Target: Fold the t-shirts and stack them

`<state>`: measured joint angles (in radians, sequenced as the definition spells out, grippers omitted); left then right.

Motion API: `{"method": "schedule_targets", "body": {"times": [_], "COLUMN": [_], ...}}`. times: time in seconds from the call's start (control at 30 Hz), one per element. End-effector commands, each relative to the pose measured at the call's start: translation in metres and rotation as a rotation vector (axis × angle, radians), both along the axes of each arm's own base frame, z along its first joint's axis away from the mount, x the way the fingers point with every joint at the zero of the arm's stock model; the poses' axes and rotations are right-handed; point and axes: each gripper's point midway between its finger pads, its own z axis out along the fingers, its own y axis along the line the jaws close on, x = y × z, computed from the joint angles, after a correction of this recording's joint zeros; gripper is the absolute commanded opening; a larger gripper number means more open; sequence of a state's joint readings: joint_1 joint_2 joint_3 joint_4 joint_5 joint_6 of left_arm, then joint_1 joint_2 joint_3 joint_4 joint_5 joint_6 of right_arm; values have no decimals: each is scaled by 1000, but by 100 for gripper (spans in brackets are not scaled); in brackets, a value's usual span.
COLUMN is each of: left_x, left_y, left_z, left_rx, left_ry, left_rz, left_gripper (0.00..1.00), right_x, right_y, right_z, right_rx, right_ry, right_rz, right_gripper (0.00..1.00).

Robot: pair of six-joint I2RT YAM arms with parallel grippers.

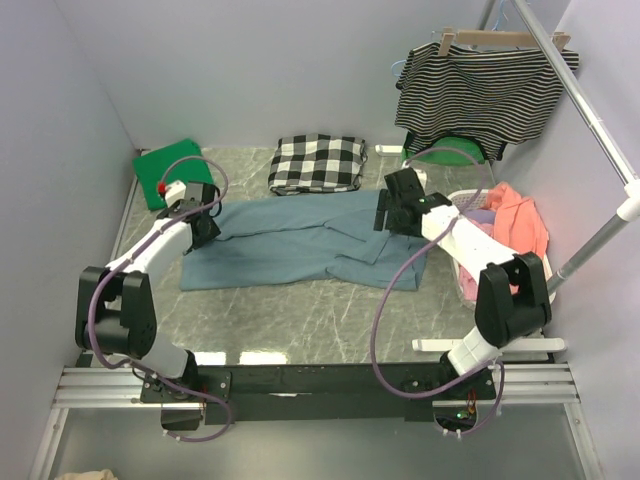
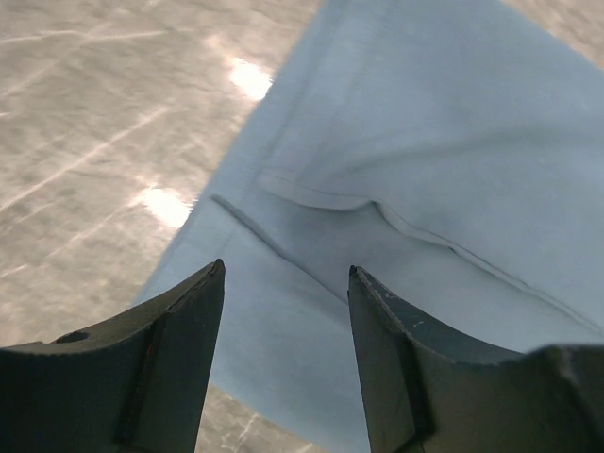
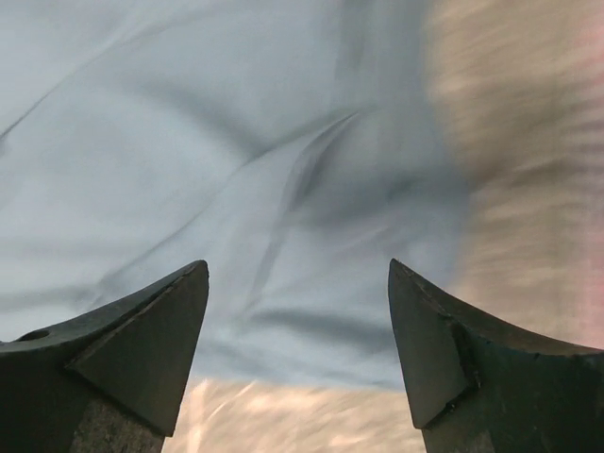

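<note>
The slate-blue t-shirt (image 1: 300, 240) lies spread across the middle of the table, partly folded. My left gripper (image 1: 205, 228) is open and empty just above its left edge; in the left wrist view the shirt's hem and a seam (image 2: 396, 226) lie between my fingers (image 2: 179, 349). My right gripper (image 1: 392, 215) is open and empty over the shirt's right end; the right wrist view shows wrinkled blue cloth (image 3: 236, 189) below it, blurred. A folded green t-shirt (image 1: 165, 170) lies at the far left corner.
A black-and-white checked cloth (image 1: 318, 163) lies folded at the back. A striped top (image 1: 485, 90) hangs on a rack at the back right. A white basket (image 1: 470, 280) with pink and purple clothes stands on the right. Grey walls close in both sides.
</note>
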<state>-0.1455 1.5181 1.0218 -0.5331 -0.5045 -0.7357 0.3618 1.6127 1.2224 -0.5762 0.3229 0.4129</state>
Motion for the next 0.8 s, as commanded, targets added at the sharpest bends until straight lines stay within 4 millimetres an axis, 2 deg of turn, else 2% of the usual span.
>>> {"method": "schedule_targets", "body": {"times": [0.0,0.07,0.1,0.23,0.57,0.67,0.77], "left_x": [11,12,12,12,11,10,10], "left_y": [-20,-26,-26,-31,-32,-32,-34], "left_z": [1,-6,-7,-13,-23,-23,-21], "left_rx": [-70,-91,-94,-108,-115,-118,-127], "left_ry": [-49,-27,-21,-6,18,18,7], "left_rz": [-106,-127,-128,-141,-143,-142,-149], "left_gripper": [61,61,60,60,61,61,62], "right_x": [-22,-24,-28,-29,-34,-36,-39], "right_y": [62,77,79,88,88,86,77], "right_z": [-14,-20,-28,-34,-58,-58,-54], "right_rx": [364,457,475,553,573,564,525], "right_ry": [61,82,97,89,129,133,117], "right_rz": [120,117,109,70,25,18,-5], "right_gripper": [81,79,77,73,66,66,66]}}
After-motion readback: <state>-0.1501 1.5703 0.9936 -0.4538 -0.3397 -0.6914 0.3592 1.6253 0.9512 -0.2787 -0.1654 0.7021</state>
